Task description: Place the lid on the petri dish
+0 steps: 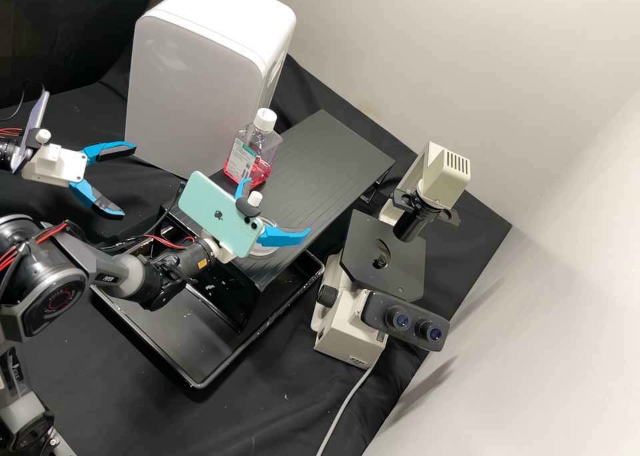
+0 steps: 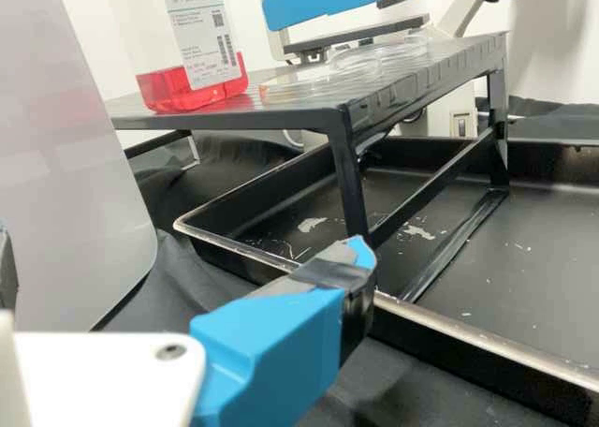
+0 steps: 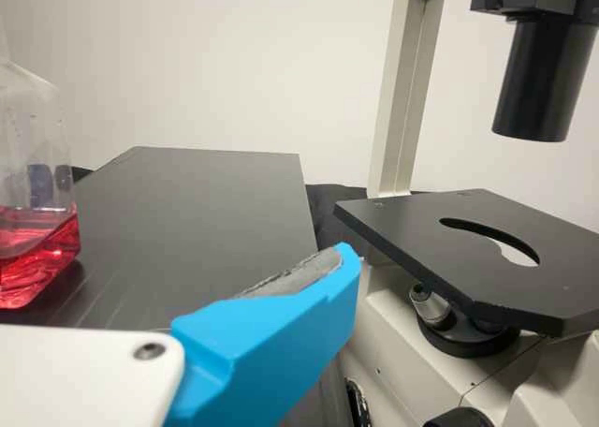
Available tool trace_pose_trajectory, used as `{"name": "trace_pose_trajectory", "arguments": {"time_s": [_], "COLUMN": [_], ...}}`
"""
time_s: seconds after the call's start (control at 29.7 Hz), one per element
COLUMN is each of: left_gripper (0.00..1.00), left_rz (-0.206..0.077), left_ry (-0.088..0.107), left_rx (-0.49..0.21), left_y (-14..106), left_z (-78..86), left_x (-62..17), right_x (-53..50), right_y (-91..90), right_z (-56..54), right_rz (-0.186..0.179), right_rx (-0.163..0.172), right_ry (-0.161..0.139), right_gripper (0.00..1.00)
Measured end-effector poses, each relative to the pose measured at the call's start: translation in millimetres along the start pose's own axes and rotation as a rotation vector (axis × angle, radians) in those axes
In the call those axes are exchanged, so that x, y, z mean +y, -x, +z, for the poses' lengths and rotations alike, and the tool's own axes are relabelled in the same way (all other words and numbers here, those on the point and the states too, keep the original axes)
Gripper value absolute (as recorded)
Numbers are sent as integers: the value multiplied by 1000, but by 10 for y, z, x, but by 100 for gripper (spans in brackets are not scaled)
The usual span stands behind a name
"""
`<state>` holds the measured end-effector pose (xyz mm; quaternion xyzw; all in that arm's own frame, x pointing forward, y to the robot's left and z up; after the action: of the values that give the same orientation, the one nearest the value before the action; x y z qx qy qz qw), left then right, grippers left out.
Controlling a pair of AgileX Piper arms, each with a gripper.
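Right gripper [image 1: 277,208], fingers spread wide and gripping nothing I can make out, over the clear round plastic petri dish [image 1: 268,225] at the arm-side end of the black slatted metal rack [image 1: 333,156]; I cannot tell the lid from the base. I would centre the lid and lower it level, with no tilt. Left gripper [image 1: 127,180], wide and empty, hangs beside the rack. Shallow black metal tray [image 1: 200,375] under the rack, clear red-filled flask [image 1: 250,153] on top, grey-white microscope [image 1: 387,276] beside it, all on black cloth [image 1: 100,389].

A: High view. We record bright, even light. The white wall [image 1: 507,56] at far right is brightest, and the black cloth [image 1: 120,403] stays dark.
B: Agreed. The microscope [image 1: 373,296] throws soft grey shadows rightward, so we place the light up and left. Glare: a bright line on the tray rim [image 2: 234,247] and a sheen on the petri dish [image 2: 318,80]. It is dimmer beneath the rack [image 2: 281,107].
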<state>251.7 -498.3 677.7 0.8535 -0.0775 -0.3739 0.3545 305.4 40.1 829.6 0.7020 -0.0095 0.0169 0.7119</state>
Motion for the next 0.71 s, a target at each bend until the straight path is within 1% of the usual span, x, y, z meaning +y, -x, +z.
{"name": "trace_pose_trajectory", "arguments": {"time_s": [0.71], "left_gripper": [100], "left_rz": [0], "left_ry": [-1], "left_rx": [-8], "left_y": [-6], "left_z": [21], "left_x": [0], "right_x": [0], "right_y": [0], "right_z": [0], "right_rz": [0], "right_rx": [0], "right_ry": [0], "right_gripper": [100]}}
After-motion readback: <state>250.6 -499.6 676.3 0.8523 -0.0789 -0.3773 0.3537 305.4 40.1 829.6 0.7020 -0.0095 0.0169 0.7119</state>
